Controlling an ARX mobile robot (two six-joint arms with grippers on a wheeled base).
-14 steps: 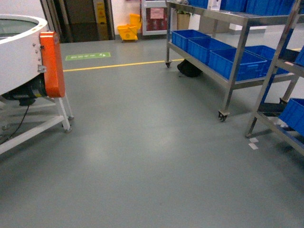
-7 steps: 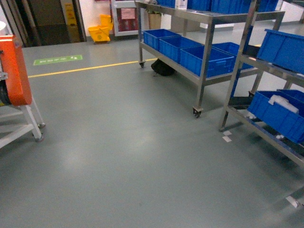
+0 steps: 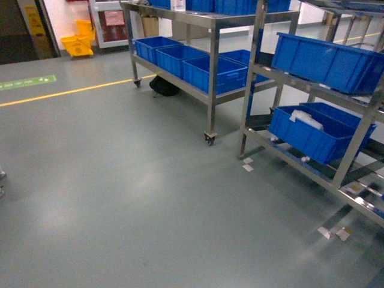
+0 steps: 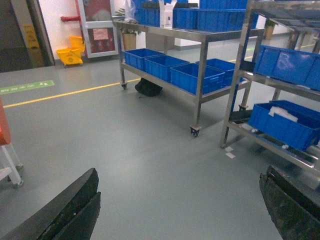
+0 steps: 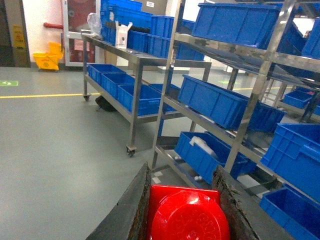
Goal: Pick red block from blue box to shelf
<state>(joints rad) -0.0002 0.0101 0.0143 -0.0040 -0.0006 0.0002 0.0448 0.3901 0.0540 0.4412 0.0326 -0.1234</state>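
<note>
1. Left gripper [image 4: 177, 210]: in the left wrist view the jaws stand wide apart with nothing between them; only grey floor [image 3: 120, 198] shows through the gap. This arm carries no load

2. Centre of scene: the head view shows bare floor ahead, a yellow line [image 3: 66, 93] and a yellow mop bucket [image 3: 80, 45] far back at left. Blue boxes appear in every view

3. Right gripper [image 5: 182, 210]: the jaws are closed on the red block [image 5: 186, 215], one finger pressed against each side. The block sits squarely between the fingers, its round embossed face toward the camera. Its long axis cannot be told from this angle

4. Shelf [image 3: 255, 78]: the stainless-steel rack stands to the right and ahead in the head view, holding deep blue crates [image 3: 312, 132] on several tiers. In the right wrist view the rack lies ahead and to the right of the held block, well apart from it

5. Judgement: the pick is done and the carry is under way. The right arm is the nearer one and the only loaded one; the coming move calls for closing on the rack and finding a free rail or tier surface between the crates. Risk: crates fill much of the tiers, so clearance for the jaws may be tight
</note>
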